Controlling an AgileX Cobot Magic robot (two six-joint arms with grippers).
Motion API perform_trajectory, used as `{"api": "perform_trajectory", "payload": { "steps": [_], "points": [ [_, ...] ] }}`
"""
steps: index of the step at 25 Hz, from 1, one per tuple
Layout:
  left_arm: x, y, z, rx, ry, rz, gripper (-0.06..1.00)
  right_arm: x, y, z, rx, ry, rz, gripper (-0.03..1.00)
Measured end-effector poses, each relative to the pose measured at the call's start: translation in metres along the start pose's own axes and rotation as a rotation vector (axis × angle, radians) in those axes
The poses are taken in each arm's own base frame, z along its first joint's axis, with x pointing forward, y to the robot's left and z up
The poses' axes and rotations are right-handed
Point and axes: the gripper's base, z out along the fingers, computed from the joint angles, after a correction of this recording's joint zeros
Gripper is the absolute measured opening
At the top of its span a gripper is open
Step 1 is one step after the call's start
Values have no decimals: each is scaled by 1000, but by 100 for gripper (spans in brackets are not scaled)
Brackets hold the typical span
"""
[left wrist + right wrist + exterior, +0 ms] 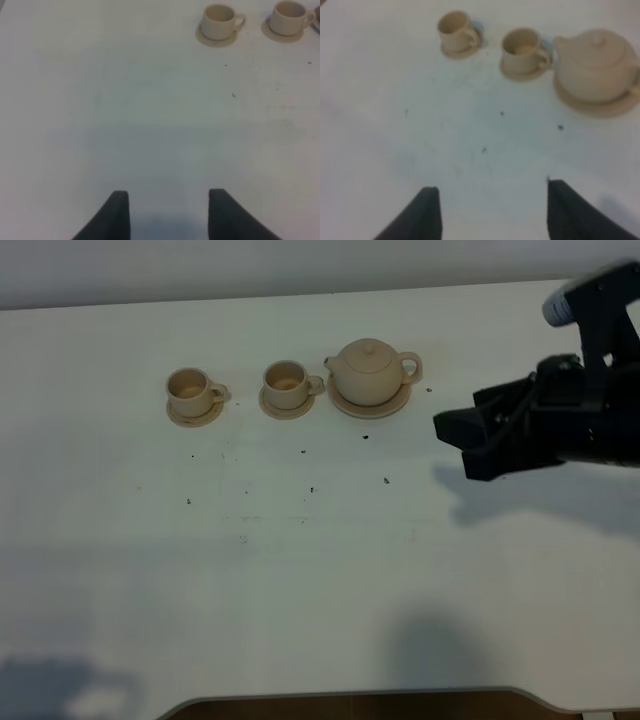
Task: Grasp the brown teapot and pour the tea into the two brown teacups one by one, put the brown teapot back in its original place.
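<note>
Your right gripper [490, 197] stands wide apart and empty, clear of the brown teapot [370, 370] on its handle side. The teapot sits on its wide saucer [372, 411], next to the middle teacup [286, 383], with the end teacup [188, 390] beyond. Your left gripper [168, 197] gapes too, empty.

Brown teapot [370, 372] and wide saucer [392, 406]: pale beige ceramic by its look, smooth, faint satin sheen. Near teacup [286, 383] and far teacup [190, 390], at the pot's nine o'clock: same smooth beige glaze. Table [300, 590]: white, matt, flecked with dark specks. Right gripper [492, 187]: black, matt, plastic-looking.
</note>
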Motion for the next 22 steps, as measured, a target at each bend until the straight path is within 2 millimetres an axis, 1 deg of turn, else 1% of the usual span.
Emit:
{"api": "perform_trajectory", "payload": {
  "steps": [3, 5, 9, 12, 13, 15, 17, 22],
  "points": [
    [0, 0, 0, 0, 0, 0, 37, -18, -3, 13, -28, -4, -26, 49],
    [0, 0, 0, 0, 0, 2, 37, -29, -5, 26, -61, 12, -47, 49],
    [0, 0, 0, 0, 0, 3, 37, -47, -9, 57, -168, 98, -121, 49],
    [0, 0, 0, 0, 0, 3, 37, -59, -13, 77, -230, 191, -189, 49],
    [0, 0, 0, 0, 0, 3, 37, -61, -16, 83, -240, 235, -214, 49],
    [0, 0, 0, 0, 0, 3, 37, -69, -22, 93, -238, 299, -281, 49],
    [0, 0, 0, 0, 0, 3, 37, -74, -30, 103, -226, 367, -355, 49],
    [0, 0, 0, 0, 0, 3, 37, -90, -47, 118, -163, 443, -525, 49]
  ]
}}
